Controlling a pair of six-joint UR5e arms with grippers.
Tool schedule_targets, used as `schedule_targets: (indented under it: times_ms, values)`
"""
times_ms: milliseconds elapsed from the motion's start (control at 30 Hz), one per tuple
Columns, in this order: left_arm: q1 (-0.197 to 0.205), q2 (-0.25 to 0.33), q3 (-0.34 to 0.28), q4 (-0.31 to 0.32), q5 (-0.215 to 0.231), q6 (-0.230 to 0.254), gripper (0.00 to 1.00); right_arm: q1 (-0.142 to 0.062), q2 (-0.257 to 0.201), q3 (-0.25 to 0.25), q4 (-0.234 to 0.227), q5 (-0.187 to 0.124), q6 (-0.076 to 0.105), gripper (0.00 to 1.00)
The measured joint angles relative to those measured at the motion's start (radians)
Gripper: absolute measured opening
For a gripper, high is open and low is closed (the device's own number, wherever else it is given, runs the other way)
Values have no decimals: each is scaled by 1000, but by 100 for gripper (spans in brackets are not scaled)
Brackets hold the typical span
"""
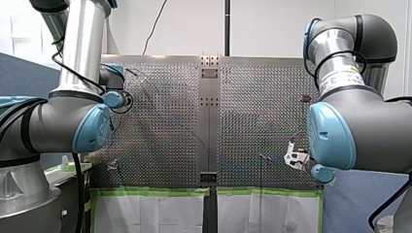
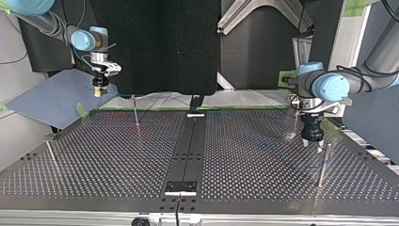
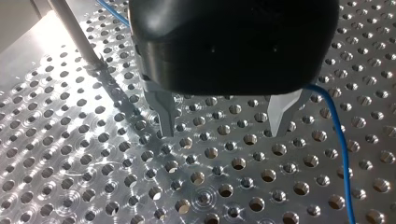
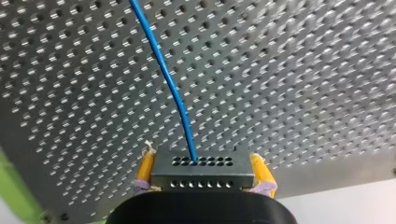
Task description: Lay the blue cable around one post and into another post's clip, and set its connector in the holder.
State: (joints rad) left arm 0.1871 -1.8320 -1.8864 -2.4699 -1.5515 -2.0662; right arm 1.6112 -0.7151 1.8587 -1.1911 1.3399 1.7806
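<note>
Table: the perforated metal table [image 2: 117,155] has a dark centre rail [image 2: 188,146] and thin posts on both halves
Right gripper: my right gripper [image 2: 99,90] hangs raised beyond the table's far edge at the top view's left; its yellow pads [image 4: 145,170] are clamped on the two sides of the connector
Left gripper: my left gripper [image 3: 223,133] hovers low over the table at the top view's right; its metal fingers [image 3: 166,116] are spread wide with nothing between them
Posts: the near post [image 2: 323,165] stands just beside my left gripper; the far post [image 2: 135,113] stands by the far edge, nearer my right gripper; no clip can be made out on either
Holder: a small bracket [image 2: 195,107] sits at the far end of the centre rail; whether it is the holder cannot be told
Connector: a dark grey block [image 4: 201,175] with rows of holes, held clear of the table between the yellow pads, not in any holder
Blue cable: the blue cable [image 4: 173,91] leaves the connector's face and runs out over the table; in the left wrist view it passes outside one finger, not between the two
Step in hand: judged to be the start of routing; the connector is carried and the open left gripper is placed to take the cable beside a post
Next move: it calls for shifting the left gripper sideways so that the cable lies between its fingers, then closing lightly so the cable can slide
Risk: the cable is thin and springy, so it may slip aside as the fingers close
</note>
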Motion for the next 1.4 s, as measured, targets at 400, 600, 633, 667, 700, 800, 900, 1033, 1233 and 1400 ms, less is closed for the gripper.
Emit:
schedule_targets:
  times_ms: [400, 600, 633, 667, 700, 800, 900, 1033, 1233, 1400]
  values:
    - [0, 0, 0, 0, 0, 0, 100, 34, -102, 32, 7, -12, -38, 0]
    - [0, 0, 0, -2, 0, 0, 100, 43, -144, 54, 13, 7, -42, 0]
    - [0, 0, 0, -2, 0, 0, 100, 44, -146, 58, 15, 11, -42, 0]
    - [0, 0, 0, -2, 0, 0, 100, 44, -148, 65, 15, 16, -43, 0]
    - [0, 0, 0, -3, 0, 0, 100, 44, -149, 70, 14, 18, -43, 0]
    - [-1, 0, 0, -4, 0, 0, 100, 45, -150, 85, 11, 23, -45, 0]
    - [-2, 0, 0, -4, 0, 0, 100, 45, -149, 91, 15, 26, -49, 0]
    - [-3, 0, 0, -6, 0, 0, 100, 46, -147, 94, 25, 29, -57, 0]
    - [-4, 0, 0, -7, -5, 0, 100, 48, -144, 116, 12, 31, -61, 0]
    - [-5, 0, 0, -13, -6, 0, 100, 48, -142, 134, -11, 31, -58, 0]
